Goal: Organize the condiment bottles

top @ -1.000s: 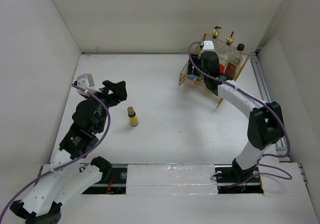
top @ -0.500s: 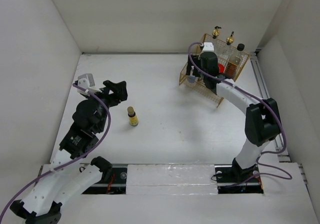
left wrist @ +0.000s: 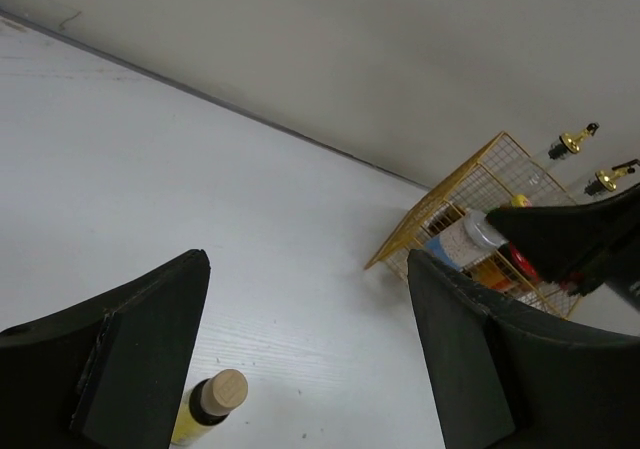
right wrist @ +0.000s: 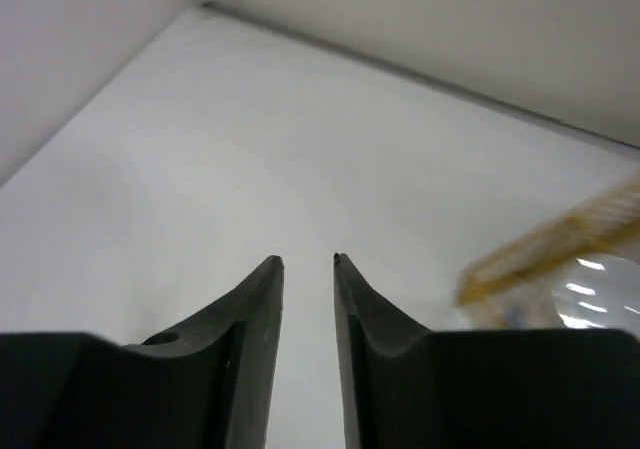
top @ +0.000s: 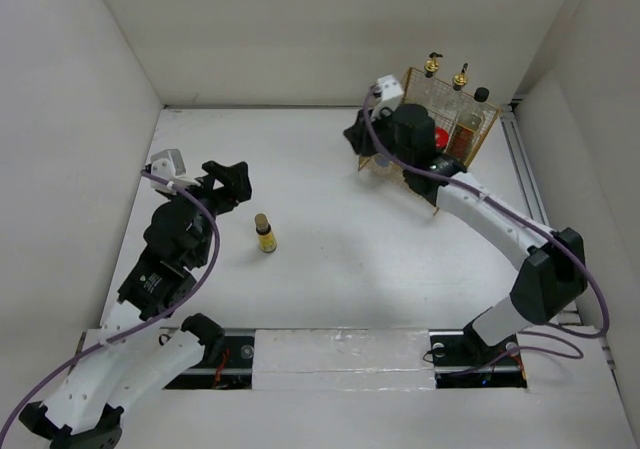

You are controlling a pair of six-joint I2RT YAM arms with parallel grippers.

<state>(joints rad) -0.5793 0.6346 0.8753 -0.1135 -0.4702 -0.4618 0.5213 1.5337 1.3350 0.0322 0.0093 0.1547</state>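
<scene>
A tiny gold-capped bottle (top: 264,233) stands alone on the table; in the left wrist view it (left wrist: 212,399) sits low, just inside the left finger. My left gripper (top: 228,181) (left wrist: 305,269) is wide open and empty, just left of and behind it. The yellow wire basket (top: 470,149) holds the two gold-spouted cruets (top: 432,66), the black-capped bottle (top: 481,96), the red-lidded jar (top: 440,136) and the grey-lidded shaker (left wrist: 472,234). My right gripper (top: 356,137) (right wrist: 306,261) is at the basket's left edge, its jaws a narrow gap apart and empty.
White walls enclose the table on the left, back and right. The basket (left wrist: 470,184) stands in the far right corner and shows blurred at the right of the right wrist view (right wrist: 560,249). A rail runs along the right wall (top: 530,189).
My right gripper has come out of the basket and swung left, now pointing over the open table. The left arm and the tiny bottle have not moved.
</scene>
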